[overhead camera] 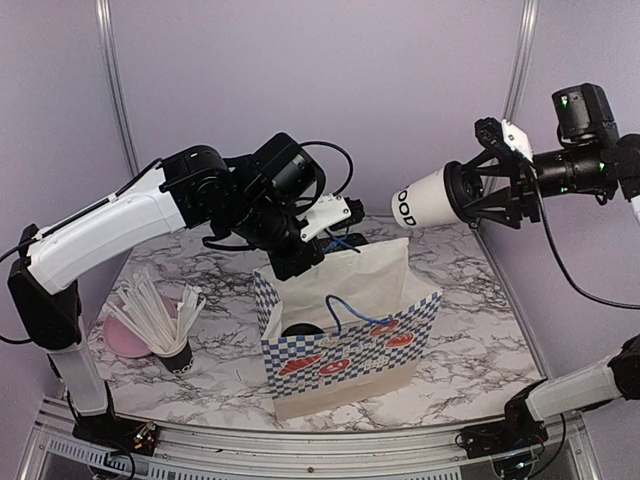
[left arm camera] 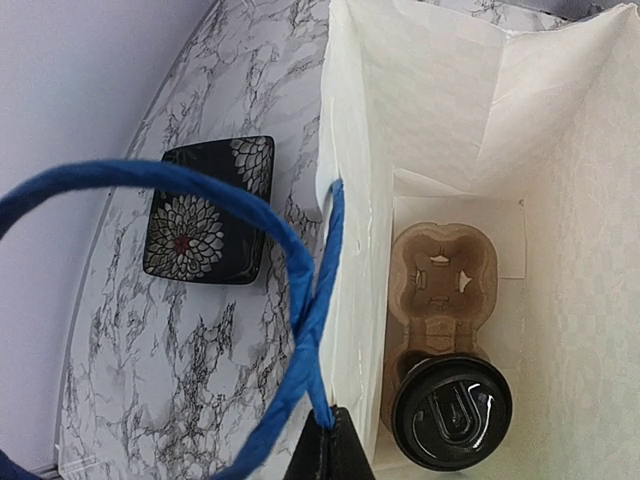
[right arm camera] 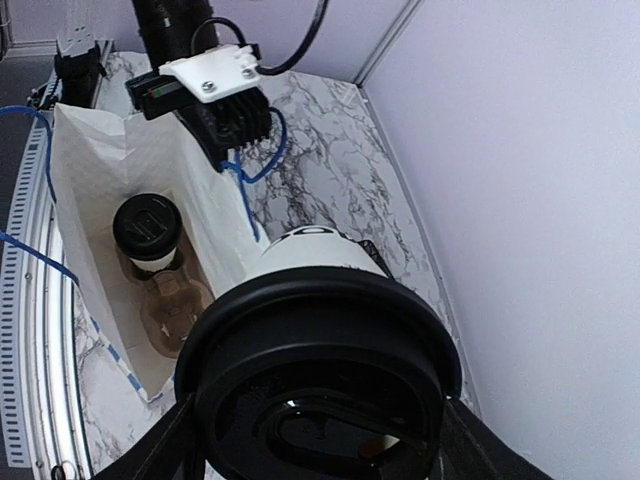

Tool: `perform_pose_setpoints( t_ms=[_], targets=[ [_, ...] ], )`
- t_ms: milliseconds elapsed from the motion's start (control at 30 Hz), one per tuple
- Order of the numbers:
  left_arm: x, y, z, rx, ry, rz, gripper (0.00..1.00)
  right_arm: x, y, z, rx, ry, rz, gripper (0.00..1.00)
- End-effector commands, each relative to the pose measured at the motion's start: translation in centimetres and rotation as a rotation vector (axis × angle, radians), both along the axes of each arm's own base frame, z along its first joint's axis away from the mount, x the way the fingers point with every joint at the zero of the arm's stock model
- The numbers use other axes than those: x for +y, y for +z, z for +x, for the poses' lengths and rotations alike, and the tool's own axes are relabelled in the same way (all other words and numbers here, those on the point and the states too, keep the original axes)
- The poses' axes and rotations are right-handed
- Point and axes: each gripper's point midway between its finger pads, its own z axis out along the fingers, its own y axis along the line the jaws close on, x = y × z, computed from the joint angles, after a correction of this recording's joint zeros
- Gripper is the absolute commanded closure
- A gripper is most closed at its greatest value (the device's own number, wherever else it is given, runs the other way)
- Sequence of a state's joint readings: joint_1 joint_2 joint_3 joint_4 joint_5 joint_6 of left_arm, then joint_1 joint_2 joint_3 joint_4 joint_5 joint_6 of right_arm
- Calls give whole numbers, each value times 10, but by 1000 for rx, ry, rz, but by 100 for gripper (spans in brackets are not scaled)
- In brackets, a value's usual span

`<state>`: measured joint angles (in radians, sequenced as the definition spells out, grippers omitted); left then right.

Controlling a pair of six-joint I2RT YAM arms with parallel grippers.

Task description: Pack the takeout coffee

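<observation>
Currently the cup (overhead camera: 418,205) is clamped sideways in the right gripper (overhead camera: 470,195), right of the bag (overhead camera: 340,350), whose blue handle seems pinched in the closed left gripper (right arm camera: 232,150). The cup should be righted before lowering.

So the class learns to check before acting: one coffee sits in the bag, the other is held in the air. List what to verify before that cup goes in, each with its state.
1. Left fingers shut on the blue handle: ok.
2. Bag mouth open: ok.
3. Tray has a free slot beside the packed cup: ok.
4. Right fingers grip the second cup, lid on: ok.
5. Second cup upright: not ok, it lies sideways.
6. Second cup over the bag mouth: not ok, it hangs off to the right.
</observation>
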<state>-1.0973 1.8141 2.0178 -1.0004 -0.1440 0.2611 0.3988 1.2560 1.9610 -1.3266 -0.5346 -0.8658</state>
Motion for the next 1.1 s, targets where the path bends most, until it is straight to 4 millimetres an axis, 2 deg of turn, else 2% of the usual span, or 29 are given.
perform_pose_setpoints(
  t_ms=[0, 200, 400, 533, 700, 867, 1067],
  targets=[
    [4, 17, 13, -50, 50, -16, 100, 9, -10, -34, 36, 113, -4, 33],
    [1, 24, 23, -80, 62, -22, 100, 19, -23, -41, 83, 153, -17, 34],
    [-4, 20, 24, -69, 48, -19, 100, 28, -40, -35, 103, 172, -73, 35],
    [-6, 18, 24, -62, 43, -20, 100, 33, -54, -17, 99, 128, -139, 36],
    [-10, 32, 25, -71, 45, -61, 100, 47, -58, 0, 58, 105, -193, 37],
    [-14, 45, 24, -80, 41, -99, 100, 65, -73, 1, 29, 122, -274, 37],
    [-13, 48, 21, -68, 37, -112, 100, 70, -97, -9, 9, 138, -372, 37]
  ],
)
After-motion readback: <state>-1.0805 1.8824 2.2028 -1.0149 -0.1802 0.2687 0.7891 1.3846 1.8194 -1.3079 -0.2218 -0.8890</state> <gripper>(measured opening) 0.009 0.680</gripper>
